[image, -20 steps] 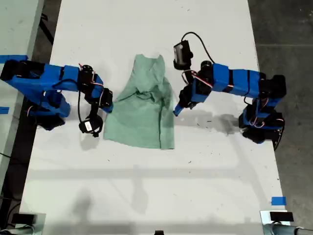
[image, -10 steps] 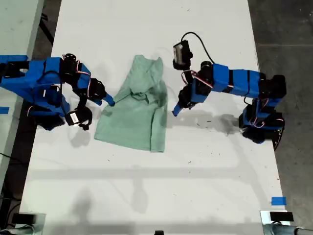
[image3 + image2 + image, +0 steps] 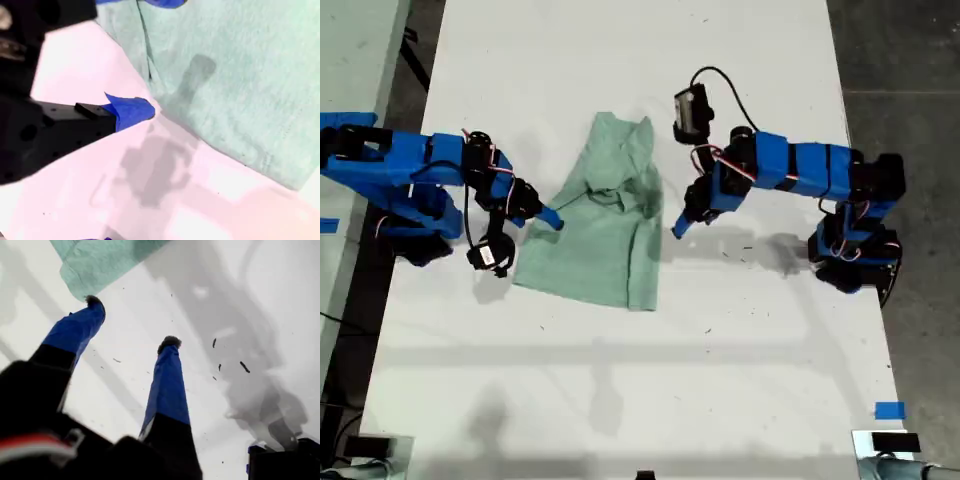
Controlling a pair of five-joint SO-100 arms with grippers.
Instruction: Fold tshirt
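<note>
- Tshirt [image 3: 605,235]: rumpled, flat on the white table [image 3: 740,350], between both grippers.
- First gripper [image 3: 132,322]: jaws apart, empty; a cloth corner lies just beyond one fingertip.
- Second gripper [image 3: 145,57]: jaws spread astride the nearest cloth edge, apparently gripping nothing.
- Judgement: seat the edge deep between the jaws before lifting.

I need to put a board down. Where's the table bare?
Bare: the wide table strip below the tshirt in the exterior view, and the strip above it. Crowded: beside the tshirt, where both arms reach in.
</note>
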